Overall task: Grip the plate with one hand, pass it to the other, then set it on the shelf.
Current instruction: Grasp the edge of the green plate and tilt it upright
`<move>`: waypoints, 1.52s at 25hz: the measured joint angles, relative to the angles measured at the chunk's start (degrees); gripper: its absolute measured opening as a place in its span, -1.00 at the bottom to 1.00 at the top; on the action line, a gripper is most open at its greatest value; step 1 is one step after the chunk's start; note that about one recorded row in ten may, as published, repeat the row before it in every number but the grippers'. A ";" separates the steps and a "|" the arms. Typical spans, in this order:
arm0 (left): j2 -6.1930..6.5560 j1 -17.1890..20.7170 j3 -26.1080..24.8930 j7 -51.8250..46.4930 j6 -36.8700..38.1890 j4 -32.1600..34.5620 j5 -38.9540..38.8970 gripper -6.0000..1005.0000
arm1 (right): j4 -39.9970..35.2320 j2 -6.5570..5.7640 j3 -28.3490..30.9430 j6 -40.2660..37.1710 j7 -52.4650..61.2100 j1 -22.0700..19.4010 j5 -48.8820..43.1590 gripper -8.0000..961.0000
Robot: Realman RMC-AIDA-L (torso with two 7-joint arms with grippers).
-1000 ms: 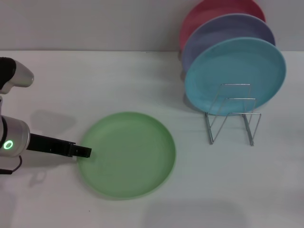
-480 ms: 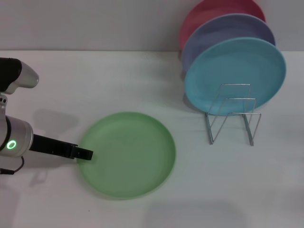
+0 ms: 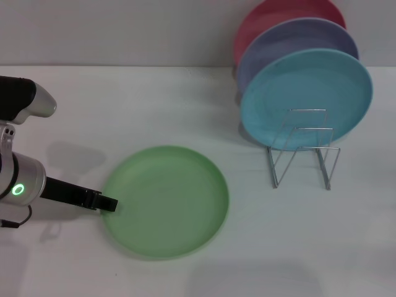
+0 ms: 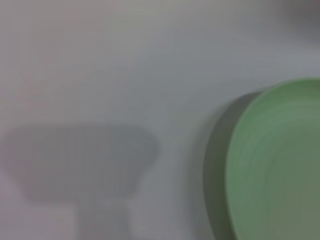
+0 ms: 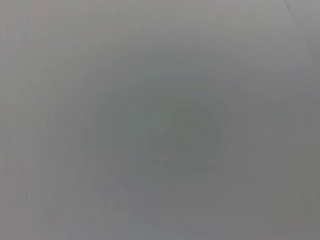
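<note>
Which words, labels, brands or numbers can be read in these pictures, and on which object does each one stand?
None: no readable text in any view.
The green plate, the blue plate, the lavender plate, the red plate and the wire rack are plain.
The left gripper carries no legible mark; the arm shows only a green glowing ring.
</note>
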 joint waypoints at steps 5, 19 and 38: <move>-0.02 -0.16 -0.17 0.01 0.00 -0.05 0.22 0.38 | 0.00 0.04 0.00 0.10 0.00 -0.15 0.00 0.74; 0.15 -0.65 -0.22 0.50 -0.20 0.22 0.22 -0.46 | 0.06 0.09 0.00 0.41 0.00 -0.25 0.00 0.74; 0.07 0.11 -0.11 1.06 -0.19 -4.90 0.68 -0.95 | 0.18 0.09 0.00 2.23 0.01 -0.49 -0.38 0.74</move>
